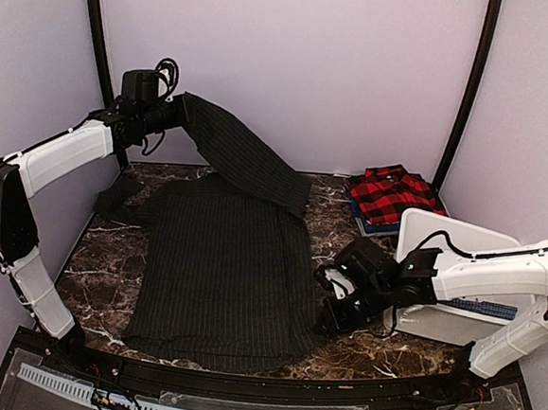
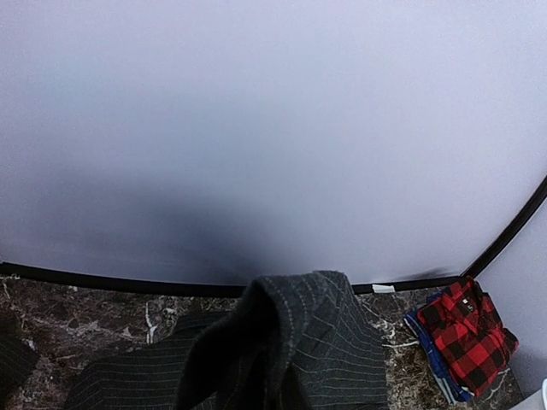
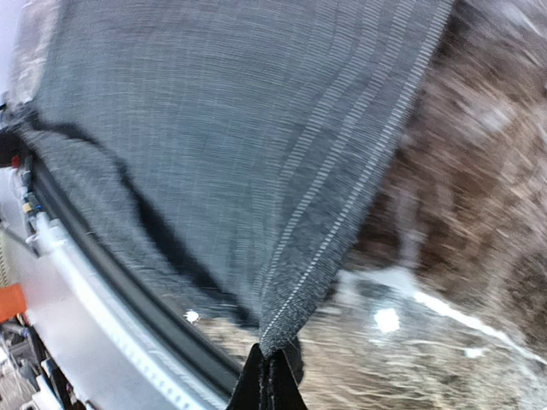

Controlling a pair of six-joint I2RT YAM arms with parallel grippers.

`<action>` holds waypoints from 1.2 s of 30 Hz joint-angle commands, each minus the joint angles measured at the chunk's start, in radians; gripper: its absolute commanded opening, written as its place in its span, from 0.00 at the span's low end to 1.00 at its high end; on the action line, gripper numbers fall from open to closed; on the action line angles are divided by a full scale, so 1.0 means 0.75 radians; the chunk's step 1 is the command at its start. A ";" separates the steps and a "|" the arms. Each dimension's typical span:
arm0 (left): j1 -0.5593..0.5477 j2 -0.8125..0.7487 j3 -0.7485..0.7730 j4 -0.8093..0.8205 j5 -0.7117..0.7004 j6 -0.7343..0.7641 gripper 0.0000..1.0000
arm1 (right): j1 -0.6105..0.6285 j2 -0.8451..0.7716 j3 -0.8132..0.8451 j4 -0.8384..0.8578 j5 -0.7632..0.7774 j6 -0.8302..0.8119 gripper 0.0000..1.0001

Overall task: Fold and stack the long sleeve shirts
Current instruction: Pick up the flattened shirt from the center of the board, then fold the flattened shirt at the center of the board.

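The charcoal pinstriped long sleeve shirt (image 1: 219, 277) lies spread flat on the marble table (image 1: 98, 267). High at the back left, my left gripper (image 1: 177, 113) is shut on one sleeve (image 1: 244, 160), which slopes down to the shirt body. In the left wrist view that cloth (image 2: 299, 342) drapes over and hides the fingers. At the shirt's near right corner, my right gripper (image 1: 327, 309) is low over the table. Its black fingertips (image 3: 261, 389) are pinched on the stitched hem corner (image 3: 295, 316). The red-and-black plaid shirt (image 1: 394, 194) lies folded at the back right.
A white plastic bin (image 1: 447, 240) stands at the right, partly under my right arm. The plaid shirt (image 2: 470, 337) rests on a blue item (image 1: 372, 226). A black rail (image 1: 241, 378) runs along the table's near edge. Pale walls close the back and sides.
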 commanded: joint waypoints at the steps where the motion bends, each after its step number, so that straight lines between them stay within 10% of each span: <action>1: 0.038 -0.042 0.022 -0.065 -0.013 0.030 0.00 | 0.064 0.039 0.126 0.024 -0.095 -0.059 0.00; 36: 0.222 -0.263 -0.198 0.023 -0.042 0.027 0.00 | 0.114 0.544 0.426 0.271 -0.474 -0.118 0.00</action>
